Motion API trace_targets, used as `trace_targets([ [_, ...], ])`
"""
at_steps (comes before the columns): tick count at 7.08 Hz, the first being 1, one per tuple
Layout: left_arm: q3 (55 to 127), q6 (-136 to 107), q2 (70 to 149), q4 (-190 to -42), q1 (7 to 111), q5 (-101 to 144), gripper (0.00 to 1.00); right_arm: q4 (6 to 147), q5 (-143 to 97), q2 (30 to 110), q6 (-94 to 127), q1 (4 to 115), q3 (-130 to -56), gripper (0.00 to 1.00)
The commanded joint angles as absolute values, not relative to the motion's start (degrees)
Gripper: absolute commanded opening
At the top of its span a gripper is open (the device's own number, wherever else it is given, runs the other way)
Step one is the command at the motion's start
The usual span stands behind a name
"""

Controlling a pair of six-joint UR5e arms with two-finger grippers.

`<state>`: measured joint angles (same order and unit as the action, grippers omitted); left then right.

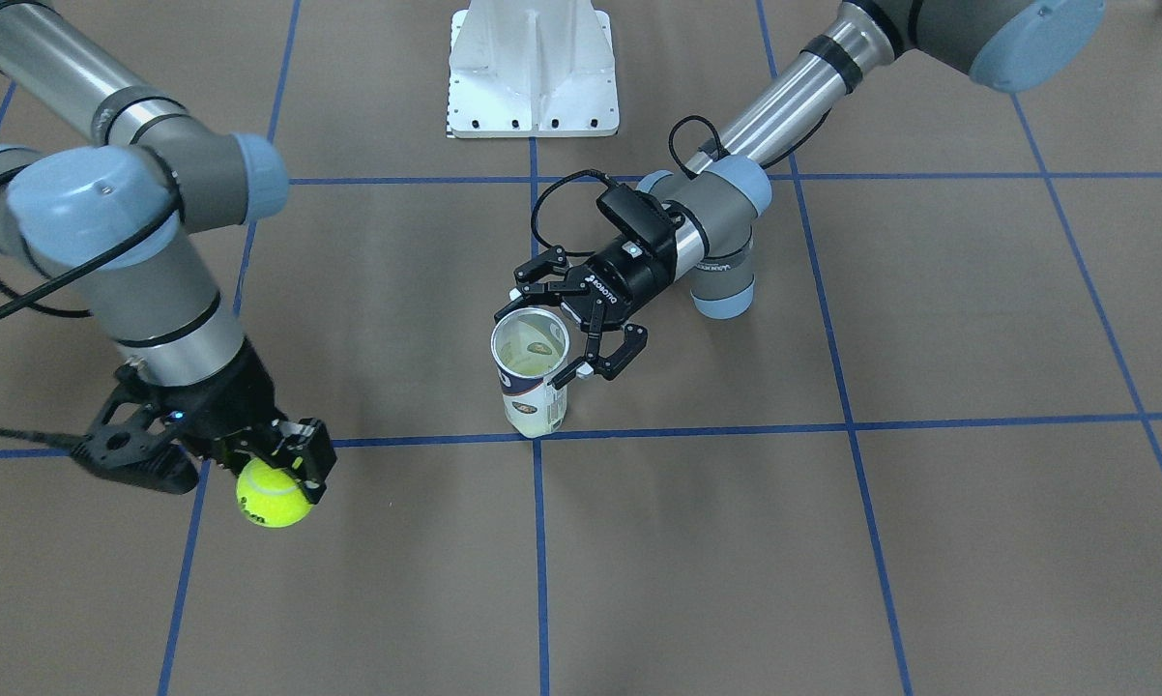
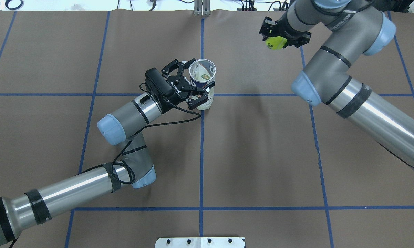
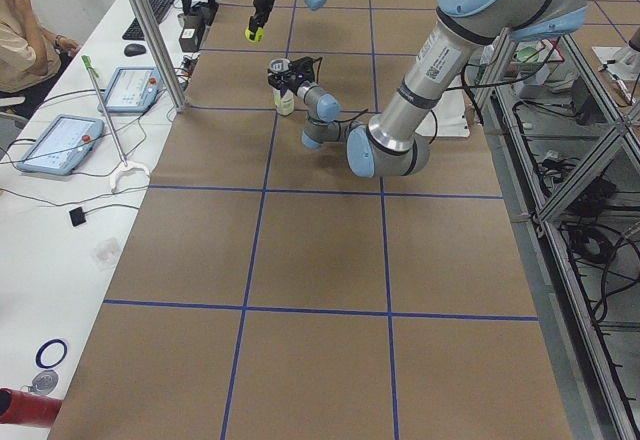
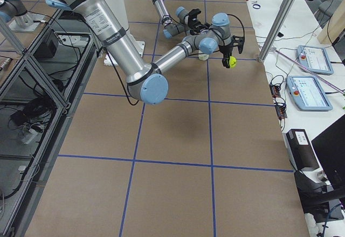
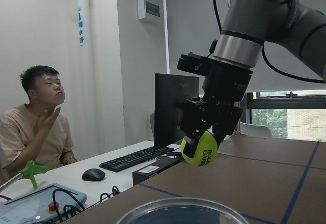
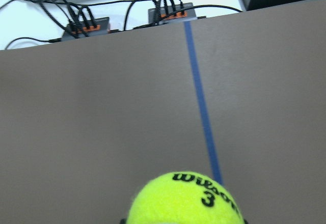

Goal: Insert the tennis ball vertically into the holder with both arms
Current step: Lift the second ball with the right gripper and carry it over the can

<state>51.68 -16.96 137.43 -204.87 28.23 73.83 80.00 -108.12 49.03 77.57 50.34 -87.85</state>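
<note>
The holder [image 1: 535,387], a clear tube with a metal rim and a white and navy label, stands upright on the brown table near the middle; it also shows in the overhead view [image 2: 207,101]. My left gripper [image 1: 550,332] reaches in level, with one finger on each side of the tube just below its rim, wide open. The tube's rim [image 5: 183,208] fills the bottom of the left wrist view. My right gripper [image 2: 277,39] is shut on a yellow tennis ball [image 1: 272,493] and holds it above the table, well away from the tube towards the operators' side [image 6: 186,198].
The white pedestal base [image 1: 533,68] stands at the robot's side of the table. Blue tape lines cross the brown cover. Beyond the far table edge are a metal post [image 4: 280,16], tablets and cables [image 3: 55,140], and a seated person [image 5: 38,117].
</note>
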Motion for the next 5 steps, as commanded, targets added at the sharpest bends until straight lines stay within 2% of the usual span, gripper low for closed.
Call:
trace_targets([
  [1,51.68,-16.96,137.46,-204.87,27.95,73.74,0.99,96.88,-104.69,39.25,89.86,43.89,-92.98,0.00],
  [3,51.68,-16.96,137.46,-204.87,27.77,73.74,0.99,103.25,-103.98,32.55,93.51,40.71,-92.99,0.00],
  [4,51.68,-16.96,137.46,-204.87,27.77,73.74,0.99,103.27,-103.89,32.43,93.95,39.74,-92.99,0.00],
  [5,51.68,-16.96,137.46,-204.87,27.77,73.74,0.99,103.27,-102.49,32.78,93.96,38.68,-92.90,0.06],
])
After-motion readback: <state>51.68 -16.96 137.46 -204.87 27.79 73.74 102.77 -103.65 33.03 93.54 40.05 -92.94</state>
